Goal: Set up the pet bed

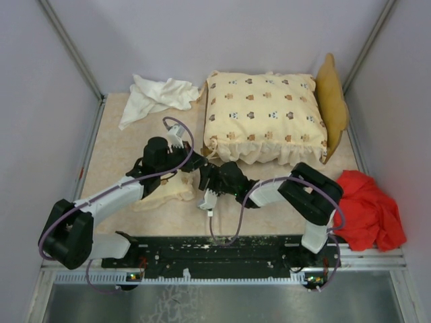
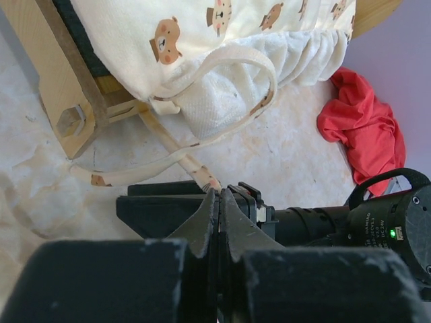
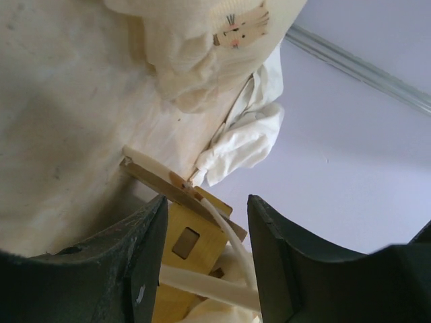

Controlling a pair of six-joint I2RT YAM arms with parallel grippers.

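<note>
At the front corner of the small light-yellow wooden bed frame with a wavy headboard [image 1: 331, 101], which carries the cream animal-print cushion [image 1: 262, 114] at the back of the table, the left gripper [image 2: 219, 202] has its jaws pressed together. The end of a cream fabric tie strap [image 2: 135, 171] lies at their tips; whether it is nipped I cannot tell. The right gripper [image 3: 202, 235] has its jaws spread, framing that corner. The step in hand seems to be securing the cushion. Next, the matching small pillow [image 1: 168, 192], lying beneath the left arm, needs lifting onto the bed.
</note>
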